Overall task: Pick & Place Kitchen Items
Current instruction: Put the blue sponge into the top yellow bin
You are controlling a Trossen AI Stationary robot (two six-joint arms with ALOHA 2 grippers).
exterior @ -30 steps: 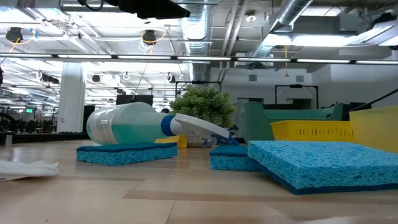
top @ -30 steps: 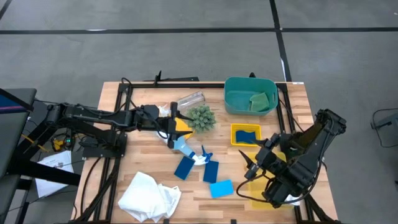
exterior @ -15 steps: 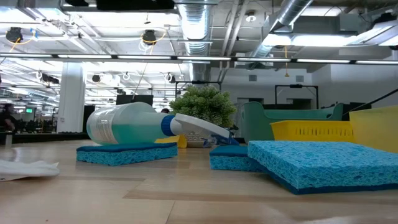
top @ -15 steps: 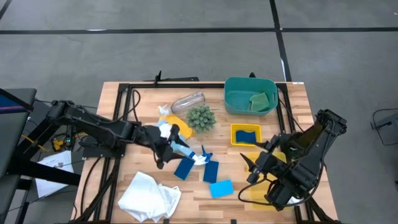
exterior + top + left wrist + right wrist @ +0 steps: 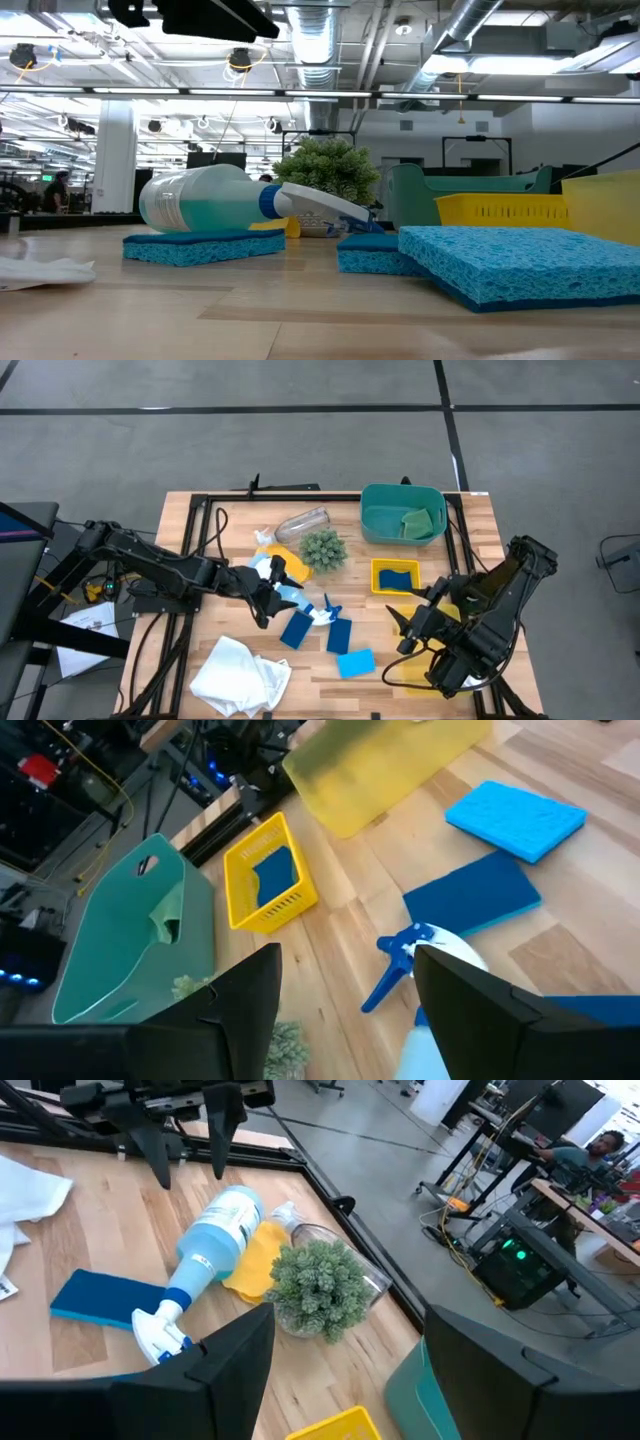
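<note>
No legible label on spray bottle [image 5: 298, 600]; L gripper [image 5: 271, 590] & R gripper [image 5: 400, 630] jaws both spread, empty.

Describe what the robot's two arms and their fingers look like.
Both arms are black and jointed, with black cables along them. The left gripper and right gripper each end in two flat, tapering dark fingers. No markings or labels can be made out on them.

The spray bottle [image 5: 297, 597] lies at frame centre, the cloth [image 5: 240, 674] lower left, the bins [image 5: 403, 513] upper right, the plant ball [image 5: 323, 549] between.
</note>
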